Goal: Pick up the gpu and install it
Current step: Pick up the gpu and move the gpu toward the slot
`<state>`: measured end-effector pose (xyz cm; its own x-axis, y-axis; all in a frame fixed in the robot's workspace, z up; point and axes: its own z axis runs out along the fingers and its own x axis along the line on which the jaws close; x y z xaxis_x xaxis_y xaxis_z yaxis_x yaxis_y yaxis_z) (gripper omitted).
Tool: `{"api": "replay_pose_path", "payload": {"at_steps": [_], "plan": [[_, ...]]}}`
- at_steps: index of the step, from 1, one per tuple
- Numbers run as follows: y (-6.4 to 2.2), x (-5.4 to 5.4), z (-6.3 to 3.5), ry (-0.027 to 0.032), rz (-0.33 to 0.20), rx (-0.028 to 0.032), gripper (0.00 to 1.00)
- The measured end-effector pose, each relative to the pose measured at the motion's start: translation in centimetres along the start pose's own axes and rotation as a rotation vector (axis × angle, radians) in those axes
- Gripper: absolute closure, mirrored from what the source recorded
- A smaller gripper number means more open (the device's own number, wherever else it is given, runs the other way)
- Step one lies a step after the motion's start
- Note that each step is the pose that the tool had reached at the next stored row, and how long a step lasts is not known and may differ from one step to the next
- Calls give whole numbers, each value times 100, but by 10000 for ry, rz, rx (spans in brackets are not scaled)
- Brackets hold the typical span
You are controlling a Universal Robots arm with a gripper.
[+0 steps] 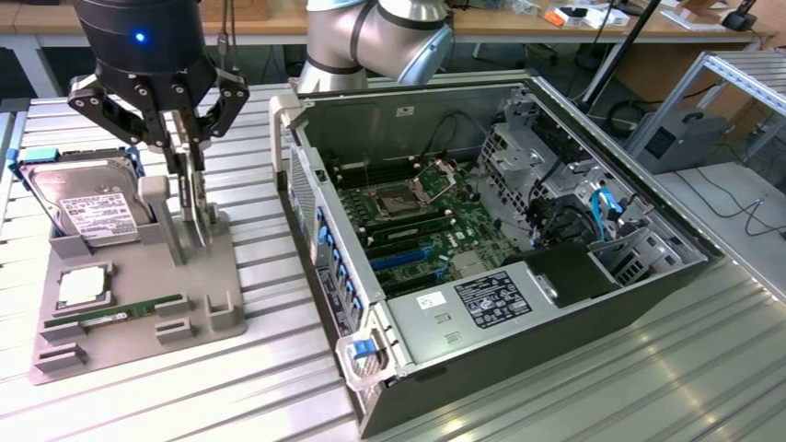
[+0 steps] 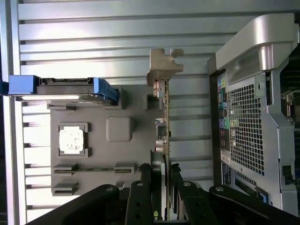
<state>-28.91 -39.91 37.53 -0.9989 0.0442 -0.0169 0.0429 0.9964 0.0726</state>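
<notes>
The hard drive (image 1: 86, 210) stood at the exterior view's left on the grey holder (image 1: 135, 348). Just beside it the gpu (image 2: 165, 123) hung on edge above the holder, showing only its thin edge, its faces hidden. The gripper (image 2: 162, 169) covered its near end, jaws part-way open and clamped on both faces. Its long axis lay level, parallel to the computer case (image 1: 368, 115), with the silver bracket (image 2: 164, 65) at the hard drive's end.

The hard drive (image 1: 86, 203) stood near one side of the gpu (image 2: 165, 108); bare table (image 1: 264, 276) separated its other side from the computer case (image 1: 368, 120)
</notes>
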Motion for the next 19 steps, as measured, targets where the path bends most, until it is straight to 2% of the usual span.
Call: {"api": "replay_pose_path", "payload": {"at_steps": [19], "plan": [[13,-3,-186,0,0,0,73]]}}
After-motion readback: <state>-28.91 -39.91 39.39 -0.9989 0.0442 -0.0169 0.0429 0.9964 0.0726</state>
